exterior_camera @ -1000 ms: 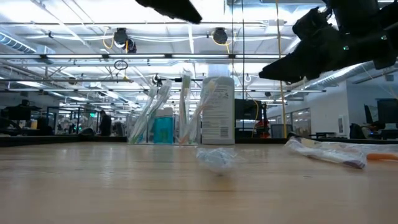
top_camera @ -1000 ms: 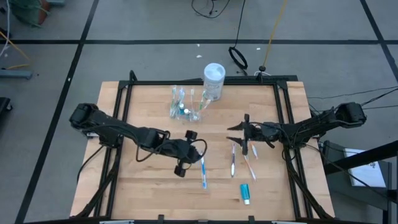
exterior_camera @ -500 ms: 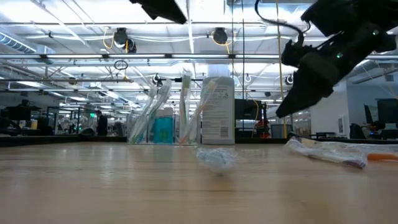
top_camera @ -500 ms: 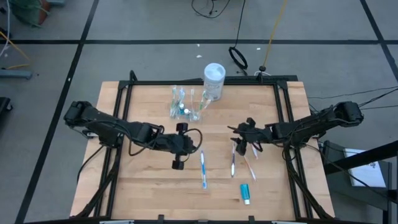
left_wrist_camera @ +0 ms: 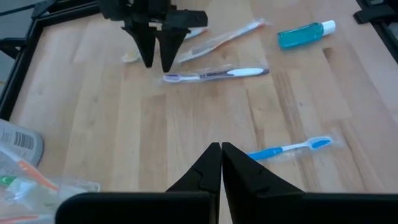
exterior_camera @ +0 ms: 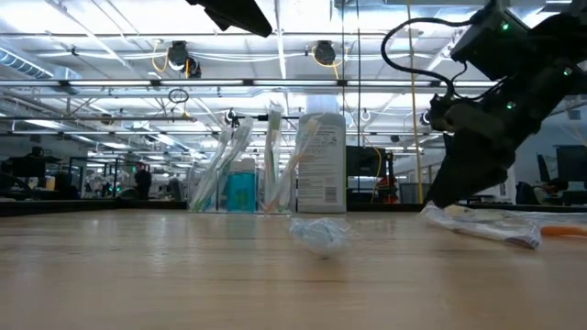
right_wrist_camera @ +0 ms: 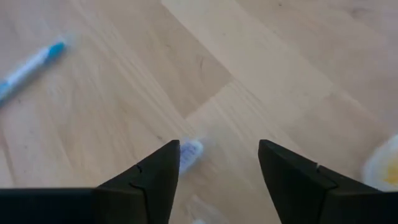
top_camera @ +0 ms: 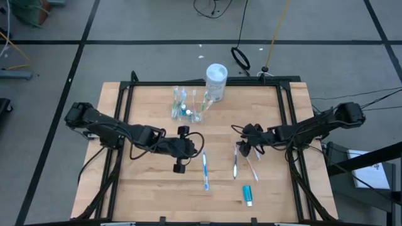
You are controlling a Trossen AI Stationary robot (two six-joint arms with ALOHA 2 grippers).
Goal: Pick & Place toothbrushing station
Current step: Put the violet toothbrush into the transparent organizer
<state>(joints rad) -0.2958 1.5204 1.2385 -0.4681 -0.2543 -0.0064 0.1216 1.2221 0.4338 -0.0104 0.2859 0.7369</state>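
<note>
The toothbrushing station (top_camera: 186, 105), a small clear holder with brushes standing in it, stands at the table's far middle beside a white tub (top_camera: 216, 80); it also shows in the low view (exterior_camera: 240, 174). My right gripper (top_camera: 241, 149) is open and points down over the head end (right_wrist_camera: 191, 149) of a purple-and-white toothbrush (top_camera: 235, 163), its tips just above the wood. The head lies beside one finger, and I cannot tell whether they touch. My left gripper (top_camera: 196, 149) is shut and empty, held above the table near a blue toothbrush (top_camera: 205, 171).
A wrapped orange-and-white toothbrush (top_camera: 252, 167) lies right of the purple one. A teal tube (top_camera: 247, 194) lies near the front edge. A crumpled bit of clear wrap (exterior_camera: 321, 234) lies mid-table. A black frame (top_camera: 207, 83) rims the table. Bare wood shows at the left.
My right gripper has tipped its fingers from level to pointing down. It has also come down toward the purple toothbrush's head end. My left gripper has drawn back a little toward the table's left and far side, then held still.
</note>
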